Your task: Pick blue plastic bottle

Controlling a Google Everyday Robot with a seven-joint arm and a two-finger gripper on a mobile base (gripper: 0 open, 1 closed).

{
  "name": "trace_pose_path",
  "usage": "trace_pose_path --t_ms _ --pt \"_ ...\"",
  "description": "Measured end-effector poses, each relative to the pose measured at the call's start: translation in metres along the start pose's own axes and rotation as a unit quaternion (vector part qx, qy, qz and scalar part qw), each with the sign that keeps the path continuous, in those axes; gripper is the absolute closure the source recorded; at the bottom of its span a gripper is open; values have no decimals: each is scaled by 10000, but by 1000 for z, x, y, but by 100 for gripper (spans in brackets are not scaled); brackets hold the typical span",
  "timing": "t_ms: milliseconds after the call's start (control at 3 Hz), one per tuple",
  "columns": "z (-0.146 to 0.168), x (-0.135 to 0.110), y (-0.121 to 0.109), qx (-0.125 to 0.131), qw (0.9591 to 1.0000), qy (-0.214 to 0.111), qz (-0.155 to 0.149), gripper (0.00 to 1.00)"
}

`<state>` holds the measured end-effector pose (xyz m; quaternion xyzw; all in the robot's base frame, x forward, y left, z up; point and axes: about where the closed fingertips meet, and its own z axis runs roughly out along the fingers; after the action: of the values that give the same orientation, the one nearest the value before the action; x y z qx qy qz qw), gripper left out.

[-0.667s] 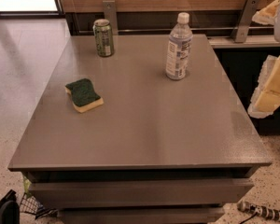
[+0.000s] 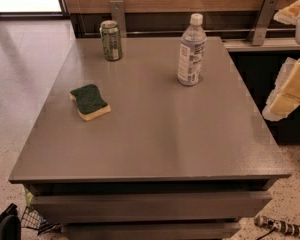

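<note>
On the left side of the grey table (image 2: 155,139) lies a green and yellow sponge (image 2: 90,101). Behind it, near the back edge, stands a short green can (image 2: 110,40). Go further right and there is the blue plastic bottle (image 2: 191,51), standing straight up near the back of the table, well apart from the can and the sponge. I think the bottle will be light, and its thin sides may squash a bit if it is squeezed hard. It is smooth, so it could slip, and it is tall, so a bump near the top could knock it over. The best place to hold it looks like the middle, around the label, with one finger on each side. The bottle is see-through, with a white cap on top and a pale blue and white label wrapped around it. It is taller than the can. At the far right, off the side of the table, hangs the gripper (image 2: 271,66). Its two yellow fingers stand wide apart with nothing between them, and it is not touching the bottle yet.
</note>
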<state>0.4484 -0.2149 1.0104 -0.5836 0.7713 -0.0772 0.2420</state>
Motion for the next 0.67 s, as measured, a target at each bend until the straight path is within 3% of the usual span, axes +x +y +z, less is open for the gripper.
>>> trace_pose_path --t_ms 333,667 --pt "32 30 -28 275 9962 -657 511 0" --pt "58 37 -73 697 9800 -1620 922 0"
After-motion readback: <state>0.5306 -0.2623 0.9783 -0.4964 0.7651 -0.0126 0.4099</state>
